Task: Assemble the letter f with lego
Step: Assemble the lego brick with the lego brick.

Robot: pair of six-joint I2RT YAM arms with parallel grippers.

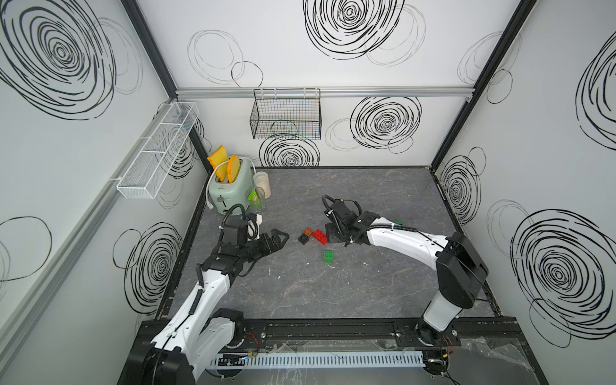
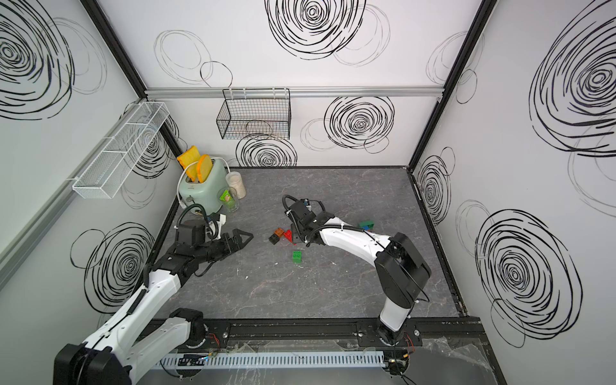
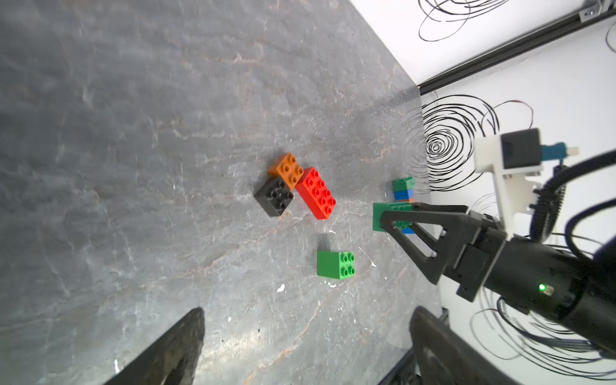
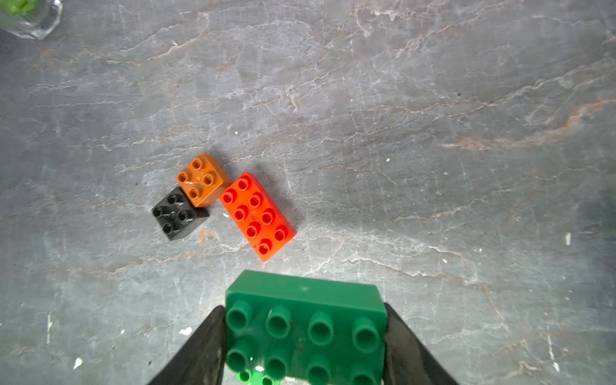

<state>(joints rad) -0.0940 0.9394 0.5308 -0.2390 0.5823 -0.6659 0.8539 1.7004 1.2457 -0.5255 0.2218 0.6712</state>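
**Left gripper**: nearest item. Jaws wide apart, holding nothing, hovering beside the loose bricks.

**Light green square brick**: alone on the table, apart from the rest.

**Black square brick**, **orange square brick**, **red oblong brick**: clustered, touching or nearly so, studs up.

**Right gripper**: clamped on the short ends of the dark green oblong brick, just beside the red one.

**Stacked green and blue bricks**: farthest, behind the right arm.

Handling note: probably a placing step. Keep the brick level, align studs squarely, and press straight down. Loose bricks may slide, so bracing with the free gripper would help.
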